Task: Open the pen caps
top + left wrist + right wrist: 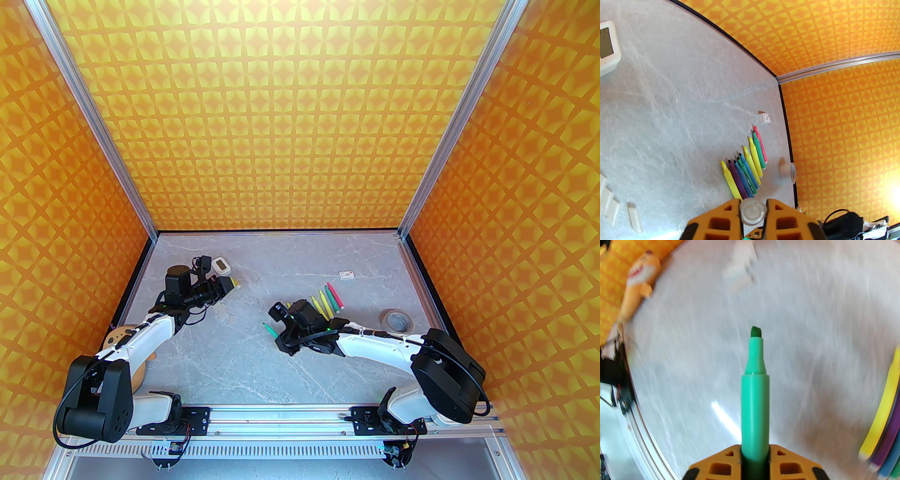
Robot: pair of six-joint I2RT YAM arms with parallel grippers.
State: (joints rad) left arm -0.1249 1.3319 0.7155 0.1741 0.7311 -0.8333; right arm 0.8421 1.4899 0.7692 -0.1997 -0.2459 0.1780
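Green uncapped pen [754, 392] clamped in right gripper [754, 448], translucent cap [752, 213] pinched in left gripper [753, 205].

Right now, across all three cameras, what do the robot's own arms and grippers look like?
The left arm and right arm have smooth white shells on the long links and boxy black housings at the joints, with thin black cables looping alongside. The left gripper and right gripper have orange plastic fingers with rectangular cut-outs and black parts at their outer edges.
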